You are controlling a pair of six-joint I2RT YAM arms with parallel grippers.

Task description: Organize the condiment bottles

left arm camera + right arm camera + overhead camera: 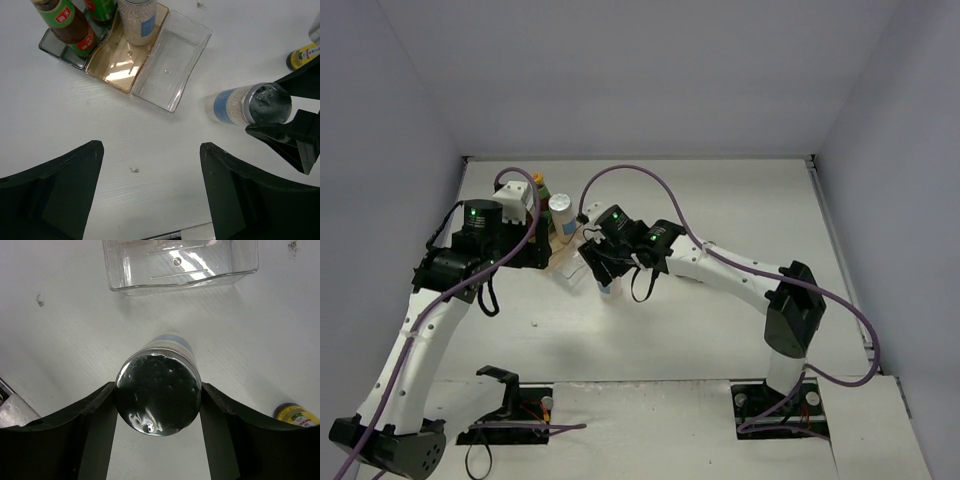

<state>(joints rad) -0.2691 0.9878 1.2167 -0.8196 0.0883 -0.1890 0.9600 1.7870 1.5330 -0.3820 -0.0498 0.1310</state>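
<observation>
Right jaws: clamped on a silver-lidded jar (157,390) at its lid end; the jar stands on the desk (60,340) just in front of the clear tray of the stepped rack (172,65). Left jaws: spread wide, grasping nothing. Rack contents (grey and amber tiers): two dark sauce bottles (70,27), one pale jar (137,20). A yellow-labelled bottle (304,56) stands apart on the desk.

Clear stepped plastic rack (172,65) on a scuffed white table (150,132)
</observation>
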